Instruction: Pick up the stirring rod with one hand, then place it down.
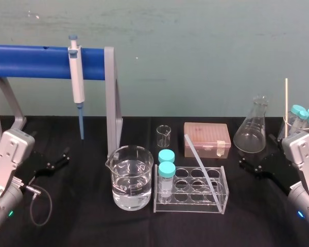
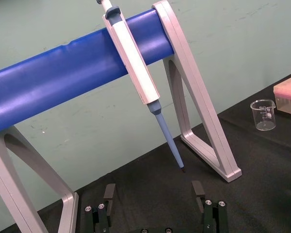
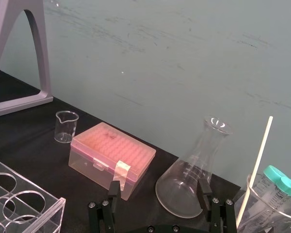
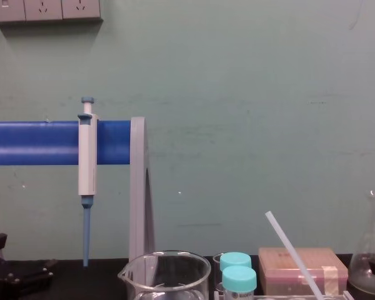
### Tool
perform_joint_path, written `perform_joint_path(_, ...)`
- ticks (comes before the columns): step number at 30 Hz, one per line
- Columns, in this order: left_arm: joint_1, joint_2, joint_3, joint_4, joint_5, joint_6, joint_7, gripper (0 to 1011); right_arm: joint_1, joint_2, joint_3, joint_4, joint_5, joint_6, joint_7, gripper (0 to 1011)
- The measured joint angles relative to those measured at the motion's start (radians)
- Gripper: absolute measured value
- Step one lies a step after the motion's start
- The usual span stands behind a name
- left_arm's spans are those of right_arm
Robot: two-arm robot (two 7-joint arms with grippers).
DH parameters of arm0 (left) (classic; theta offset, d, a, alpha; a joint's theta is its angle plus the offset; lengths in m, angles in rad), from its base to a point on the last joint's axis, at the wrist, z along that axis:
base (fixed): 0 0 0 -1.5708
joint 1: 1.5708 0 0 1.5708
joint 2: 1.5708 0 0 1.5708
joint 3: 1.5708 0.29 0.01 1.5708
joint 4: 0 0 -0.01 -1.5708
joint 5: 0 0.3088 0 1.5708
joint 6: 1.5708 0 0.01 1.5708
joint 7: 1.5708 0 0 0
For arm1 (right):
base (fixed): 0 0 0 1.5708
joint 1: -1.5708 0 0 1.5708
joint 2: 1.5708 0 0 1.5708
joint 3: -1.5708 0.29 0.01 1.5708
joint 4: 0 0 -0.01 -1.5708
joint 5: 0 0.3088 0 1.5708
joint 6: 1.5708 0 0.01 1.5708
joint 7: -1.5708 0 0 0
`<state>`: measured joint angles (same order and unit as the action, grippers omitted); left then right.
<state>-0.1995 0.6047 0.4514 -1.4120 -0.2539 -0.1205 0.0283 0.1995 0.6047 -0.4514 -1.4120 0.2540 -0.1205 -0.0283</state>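
The stirring rod [image 1: 201, 165] is a translucent white rod leaning at a slant in the clear tube rack [image 1: 190, 208] at the table's middle. Its upper end points back and left, and it rises beside the teal caps in the chest view [image 4: 292, 250]. My left gripper [image 1: 56, 160] rests open on the black cloth at the left, far from the rod, with both fingers [image 2: 109, 194] apart and nothing between them. My right gripper [image 1: 255, 167] sits open at the right, near the flask's foot, its fingers [image 3: 114, 190] spread and empty.
A water beaker [image 1: 131, 177] stands left of the rack, which holds two teal-capped tubes [image 1: 166, 170]. Behind are a small beaker [image 1: 164, 136], a pink tip box [image 1: 207, 139] and a conical flask [image 1: 252, 131]. A pipette [image 1: 76, 82] hangs on the blue-barred stand [image 1: 36, 62]. A cream stick [image 1: 286, 103] stands at far right.
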Motion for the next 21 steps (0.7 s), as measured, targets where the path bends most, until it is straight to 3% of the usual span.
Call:
perform_joint_path(12,0.0,0.0,0.0,0.0,0.0,0.0,0.0,1000,0.004,-0.001,0.011,0.004,0.0,0.008,0.009,1004)
perform_joint_path(17,0.0,0.0,0.0,0.0,0.0,0.0,0.0,1000,0.007,0.004,0.056,-0.013,0.078,0.045,0.079,1004)
perform_joint_path(21,0.0,0.0,0.0,0.0,0.0,0.0,0.0,1000,0.005,0.018,0.101,-0.058,0.205,0.119,0.204,1004)
